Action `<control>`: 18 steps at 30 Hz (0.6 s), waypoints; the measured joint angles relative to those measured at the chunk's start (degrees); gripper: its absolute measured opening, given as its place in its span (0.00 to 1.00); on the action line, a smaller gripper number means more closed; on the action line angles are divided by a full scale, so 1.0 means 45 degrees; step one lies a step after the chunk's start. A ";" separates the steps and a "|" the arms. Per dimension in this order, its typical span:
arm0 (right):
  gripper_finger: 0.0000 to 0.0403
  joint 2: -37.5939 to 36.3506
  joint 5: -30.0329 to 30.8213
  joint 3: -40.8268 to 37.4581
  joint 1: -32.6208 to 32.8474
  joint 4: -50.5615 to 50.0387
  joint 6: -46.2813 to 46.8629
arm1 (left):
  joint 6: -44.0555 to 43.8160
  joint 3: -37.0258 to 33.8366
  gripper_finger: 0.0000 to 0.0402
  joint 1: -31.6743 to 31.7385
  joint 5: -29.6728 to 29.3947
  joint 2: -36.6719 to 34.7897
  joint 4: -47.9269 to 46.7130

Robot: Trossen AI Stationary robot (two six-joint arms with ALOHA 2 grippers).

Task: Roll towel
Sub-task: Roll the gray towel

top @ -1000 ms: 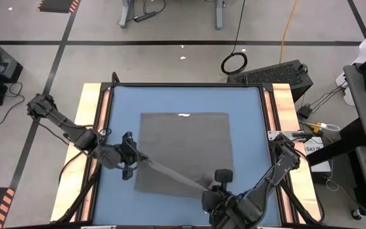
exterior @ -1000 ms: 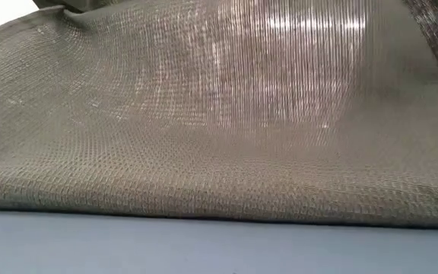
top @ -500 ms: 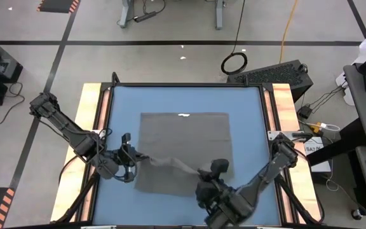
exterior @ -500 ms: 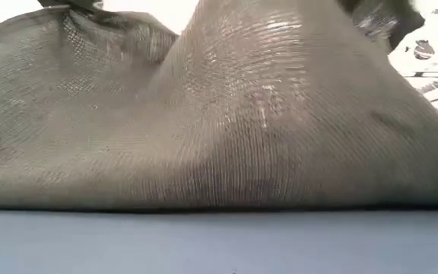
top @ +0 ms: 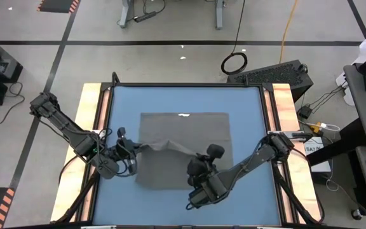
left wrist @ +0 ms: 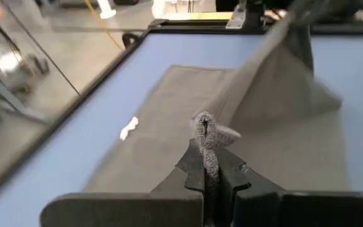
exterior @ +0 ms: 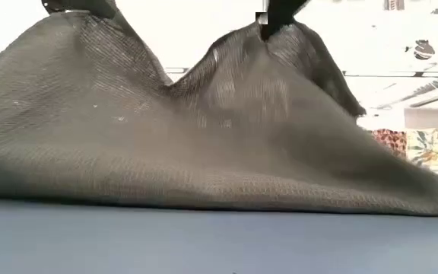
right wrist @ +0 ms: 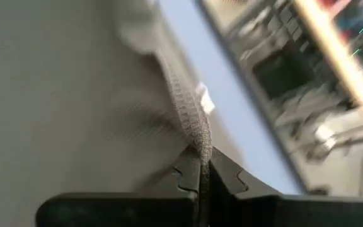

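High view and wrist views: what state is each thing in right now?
Grey-brown cloth towel: near edge lifted at two points, far part flat on the blue tabletop, not rolled.
Left gripper: shut on the towel's edge.
Right gripper: shut on the towel's edge.
Small white tag: lying at the towel's far edge.

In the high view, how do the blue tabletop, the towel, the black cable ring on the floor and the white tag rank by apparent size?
Largest to smallest:
1. Blue tabletop
2. Towel
3. Black cable ring on the floor
4. White tag at the towel's far edge

The towel is partly lifted and bunched, so it looks smaller than when flat.
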 joint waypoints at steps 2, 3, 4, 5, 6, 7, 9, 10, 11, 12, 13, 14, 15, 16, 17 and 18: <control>0.00 0.0015 -0.1025 -0.0068 0.0003 0.0036 0.0352 | -0.0761 0.0000 0.01 -0.0266 0.0354 0.0000 0.0216; 0.00 0.0010 -0.1615 -0.0073 0.0039 0.0090 0.0442 | -0.0897 0.0000 0.01 -0.0401 0.0625 0.0000 0.0365; 0.00 -0.0047 -0.2332 -0.0073 0.0100 0.0191 0.0486 | -0.1047 0.0000 0.01 -0.0565 0.1003 0.0000 0.0555; 0.00 -0.0125 -0.3145 -0.0073 0.0218 0.0361 0.0493 | -0.1208 0.0000 0.01 -0.0728 0.1407 0.0002 0.0812; 0.00 -0.0272 -0.4060 -0.0073 0.0373 0.0576 0.0411 | -0.1442 0.0000 0.01 -0.0885 0.1920 0.0003 0.1087; 0.00 -0.0458 -0.4955 -0.0073 0.0573 0.0816 0.0266 | -0.1763 0.0000 0.01 -0.1040 0.2505 0.0000 0.1324; 0.00 -0.1010 -0.6499 -0.0073 0.0945 0.1254 0.0117 | -0.2728 0.0000 0.01 -0.1385 0.3645 0.0016 0.1674; 0.00 -0.1328 -0.7111 -0.0073 0.1119 0.1442 0.0106 | -0.3322 0.0000 0.01 -0.1572 0.4104 0.0024 0.1755; 0.00 -0.1667 -0.7631 -0.0068 0.1279 0.1663 0.0099 | -0.3908 0.0000 0.01 -0.1773 0.4535 0.0025 0.1775; 0.00 -0.1975 -0.7990 -0.0068 0.1410 0.1883 0.0052 | -0.4463 0.0000 0.01 -0.1963 0.4870 0.0029 0.1771; 0.00 -0.2265 -0.8270 -0.0059 0.1513 0.2103 0.0018 | -0.4870 0.0000 0.01 -0.2151 0.5117 0.0029 0.1755; 0.00 -0.2554 -0.8381 -0.0059 0.1618 0.2323 0.0013 | -0.5114 0.0000 0.01 -0.2330 0.5256 0.0029 0.1771; 0.00 -0.2805 -0.8398 -0.0059 0.1723 0.2550 0.0071 | -0.5197 0.0000 0.01 -0.2490 0.5314 0.0029 0.1779; 0.00 -0.3038 -0.8388 -0.0055 0.1763 0.2805 0.0187 | -0.5215 0.0000 0.01 -0.2621 0.5320 0.0029 0.1775; 0.00 -0.3260 -0.8390 -0.0055 0.1773 0.3077 0.0290 | -0.5214 0.0000 0.01 -0.2710 0.5320 0.0029 0.1780; 0.00 -0.3417 -0.8424 -0.0052 0.1785 0.3359 0.0364 | -0.5206 0.0000 0.01 -0.2769 0.5320 0.0029 0.1773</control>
